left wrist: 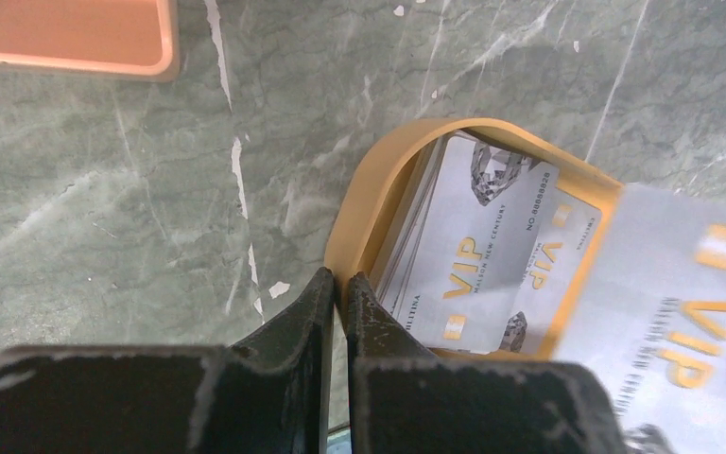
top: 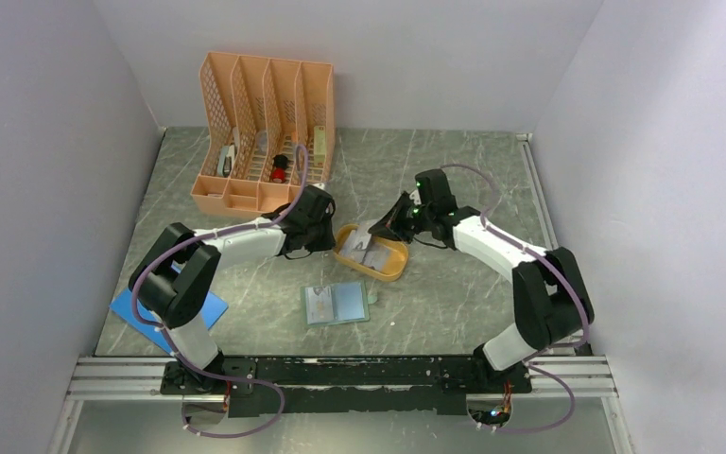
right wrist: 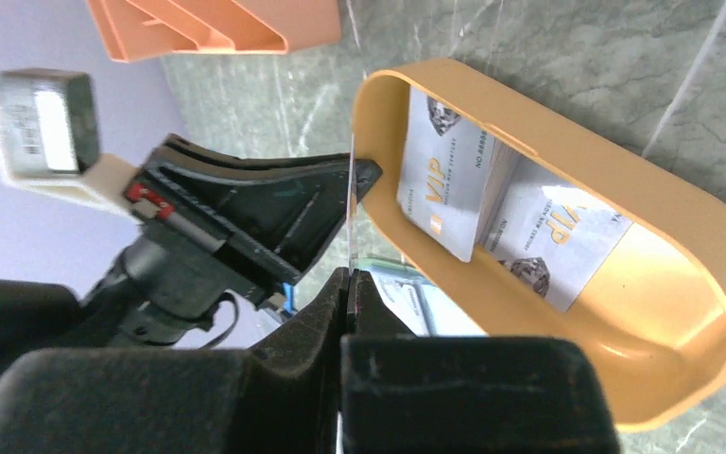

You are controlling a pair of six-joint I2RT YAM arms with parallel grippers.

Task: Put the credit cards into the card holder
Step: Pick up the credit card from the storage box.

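right fingers (right wrist: 348, 281) pinched shut on one pale grey-white thin credit card (left wrist: 681, 303), held over the orange oval plastic tray (right wrist: 690, 312); left fingers (left wrist: 338, 286) closed, empty, at its rim. more cards (right wrist: 444, 180) lie inside; the open pale teal folding card holder (top: 336, 305), lower centre of the tabletop (top: 454, 293), probably unfilled.

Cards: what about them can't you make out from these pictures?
Number of cards in tray: overlapping in wrist views, too small in top view.
Print on held card: edge-on in right wrist view; blurred, cut by the right edge in left wrist view.
Pockets of holder: too small in top view; right pincer mostly hides it otherwise.
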